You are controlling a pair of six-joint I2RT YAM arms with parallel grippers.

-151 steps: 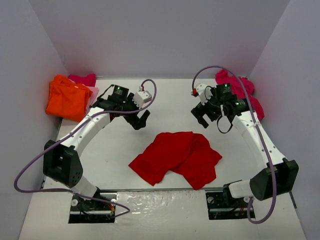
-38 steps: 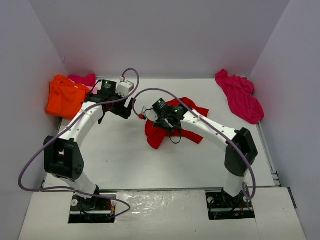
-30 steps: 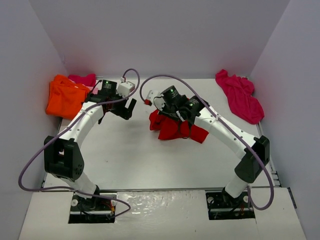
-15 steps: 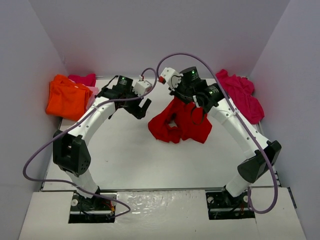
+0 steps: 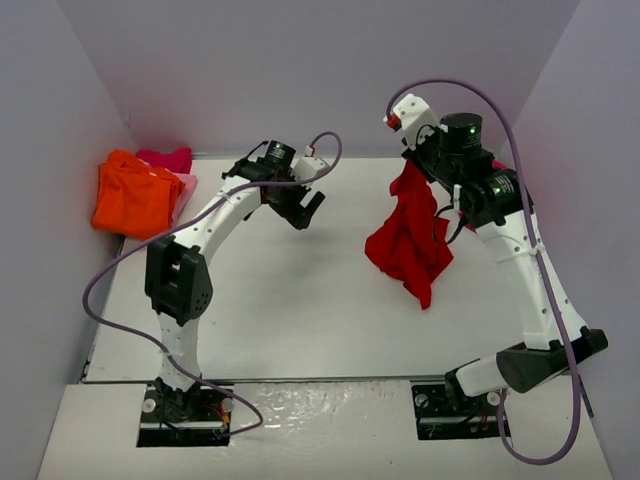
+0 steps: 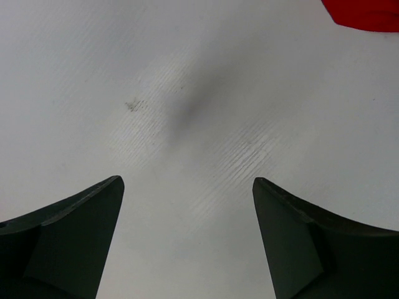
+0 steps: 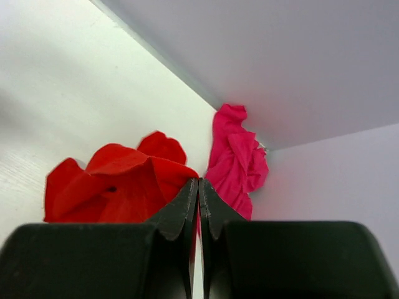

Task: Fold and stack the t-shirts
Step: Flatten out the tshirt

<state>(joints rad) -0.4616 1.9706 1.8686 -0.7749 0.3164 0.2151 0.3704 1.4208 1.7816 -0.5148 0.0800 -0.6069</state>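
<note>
The red t-shirt (image 5: 408, 243) hangs bunched from my right gripper (image 5: 420, 166), raised over the right half of the table. In the right wrist view the fingers (image 7: 198, 182) are pressed together with red cloth (image 7: 118, 184) pinched between them. My left gripper (image 5: 306, 209) hovers open over bare table left of the shirt, apart from it. Its wrist view shows spread fingers (image 6: 187, 180) with nothing between and a red edge (image 6: 368, 15) at the top right. An orange t-shirt (image 5: 135, 195) lies folded at the back left on pink cloth (image 5: 166, 158). A magenta t-shirt (image 7: 234, 159) lies crumpled in the back right corner.
Pale walls (image 5: 300, 70) enclose the white table (image 5: 270, 300) at the back and both sides. The right arm (image 5: 520, 260) arches over the right side, and its cable (image 5: 520, 140) loops high. The left arm (image 5: 215, 225) stretches across the back left.
My right arm has lifted the red t-shirt off the table and carried it up and to the right. The left gripper, still open, has shifted right toward the centre.
</note>
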